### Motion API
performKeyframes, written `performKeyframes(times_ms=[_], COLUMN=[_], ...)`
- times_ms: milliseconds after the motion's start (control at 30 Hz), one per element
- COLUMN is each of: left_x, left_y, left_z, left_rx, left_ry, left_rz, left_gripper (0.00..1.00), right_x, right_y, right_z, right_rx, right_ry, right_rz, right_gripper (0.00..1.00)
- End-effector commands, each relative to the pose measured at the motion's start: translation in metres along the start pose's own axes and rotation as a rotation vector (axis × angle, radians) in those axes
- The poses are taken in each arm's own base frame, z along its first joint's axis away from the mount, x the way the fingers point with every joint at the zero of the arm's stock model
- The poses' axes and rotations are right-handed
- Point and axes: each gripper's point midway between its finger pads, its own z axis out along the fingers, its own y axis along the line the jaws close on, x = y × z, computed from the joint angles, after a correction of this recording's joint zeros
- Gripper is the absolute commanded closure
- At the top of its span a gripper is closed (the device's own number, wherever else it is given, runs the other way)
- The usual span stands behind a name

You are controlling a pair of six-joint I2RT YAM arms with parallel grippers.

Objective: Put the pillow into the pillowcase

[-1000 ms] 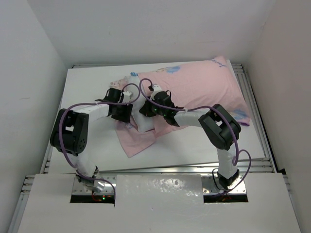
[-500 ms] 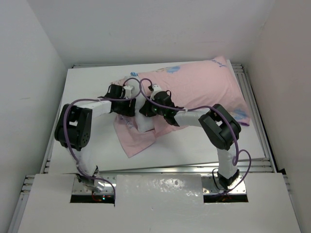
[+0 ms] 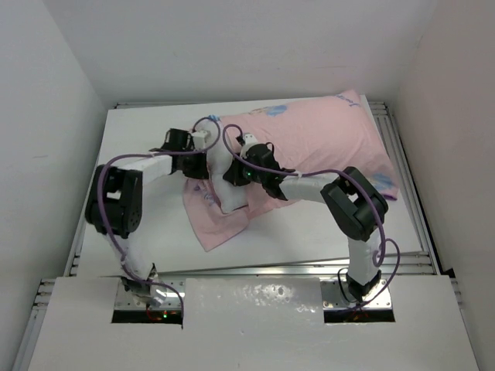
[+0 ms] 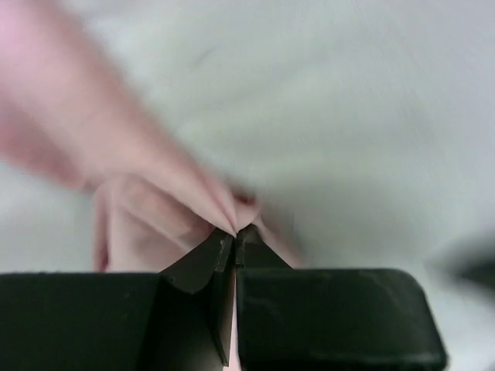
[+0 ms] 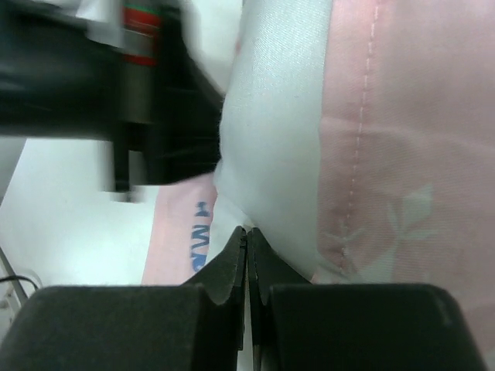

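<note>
The pale pink pillowcase (image 3: 317, 143) lies across the far right of the table and covers most of the pillow. The white end of the pillow (image 3: 230, 195) sticks out of its open left end, over a loose pink flap (image 3: 220, 222). My left gripper (image 3: 206, 157) is at the left edge of that opening. In the left wrist view it (image 4: 234, 232) is shut on a pinched fold of the pink pillowcase (image 4: 155, 185). My right gripper (image 3: 230, 176) is at the pillow's exposed end. Its jaws (image 5: 247, 230) are shut on the white pillow (image 5: 271, 116), beside the pillowcase hem (image 5: 387, 116).
The white table board (image 3: 139, 139) has metal rails along its right side (image 3: 410, 185) and near edge. Plain walls enclose the table on the left, far and right sides. The two arms come close together over the pillowcase opening, and the left arm (image 5: 116, 77) shows in the right wrist view.
My left gripper has gone from open to shut on the pillowcase edge and has shifted slightly toward the far side. My right gripper has kept its hold and place.
</note>
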Motion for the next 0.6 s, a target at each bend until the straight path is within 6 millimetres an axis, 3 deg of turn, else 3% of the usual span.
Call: performKeyframes(times_ms=[0, 33, 100, 333, 433, 467, 567], left_x=[-0.029, -0.039, -0.034, 0.008, 0.009, 0.010, 0.011], left_y=[-0.013, -0.015, -0.009, -0.050, -0.046, -0.044, -0.024], left_z=[-0.069, -0.093, -0.115, -0.132, -0.132, -0.131, -0.119], left_rx=[0.188, 0.180, 0.122, 0.338, 0.309, 0.294, 0.197], left_ry=[-0.148, -0.199, -0.208, -0.112, -0.109, -0.108, -0.111], left_rz=[-0.001, 0.033, 0.122, 0.174, 0.185, 0.185, 0.165], left_gripper=[1.00, 1.00, 1.00, 1.00, 1.00, 1.00, 1.00], right_x=[-0.013, -0.014, -0.017, -0.037, -0.051, -0.048, -0.043], right_y=[-0.001, -0.003, -0.009, -0.043, -0.034, -0.034, 0.000], right_z=[-0.018, -0.026, -0.035, -0.044, -0.032, -0.029, -0.026], right_rx=[0.017, 0.039, 0.096, 0.254, 0.224, 0.216, 0.038], right_ry=[0.019, 0.052, 0.090, 0.122, 0.121, 0.136, 0.149], right_rz=[-0.081, -0.137, -0.183, -0.320, -0.326, -0.319, -0.312], right_gripper=[0.99, 0.98, 0.98, 0.97, 0.96, 0.93, 0.84])
